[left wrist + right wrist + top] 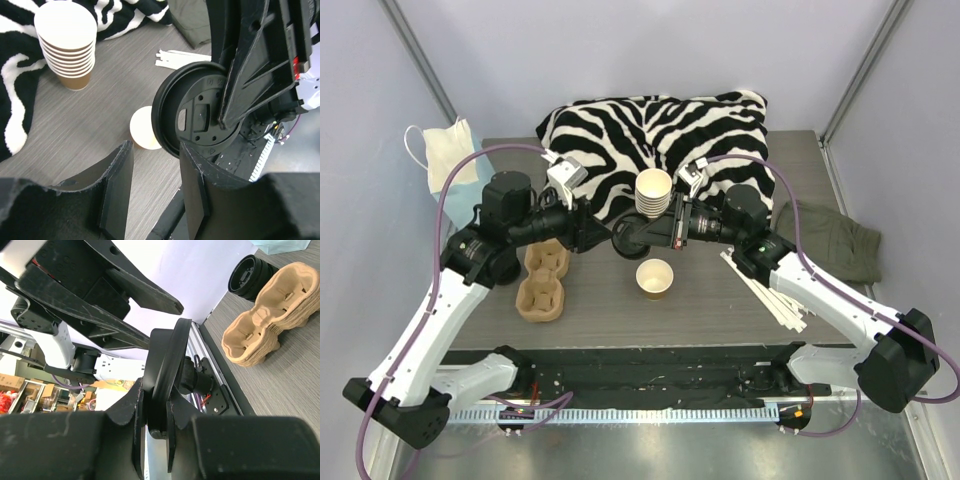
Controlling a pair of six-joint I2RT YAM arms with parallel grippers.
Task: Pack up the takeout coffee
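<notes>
The right claw (156, 400) is clamped on a black lid (197, 112), holding it on edge in the air above the middle of the desk (590, 320). The left claw (156, 150) faces it with jaws partly open, gripping nothing. The paper cup (655, 278) (lidless) stands below, toward the desk's near edge, with the cup stack (653, 192) behind it.

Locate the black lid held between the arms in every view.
Top external: black lid, centre, just above the lone open cup.
Left wrist: right of centre, face-on.
Right wrist: centre, edge-on.
Shared landmark: the right gripper clamping its rim, visible in all three.
</notes>
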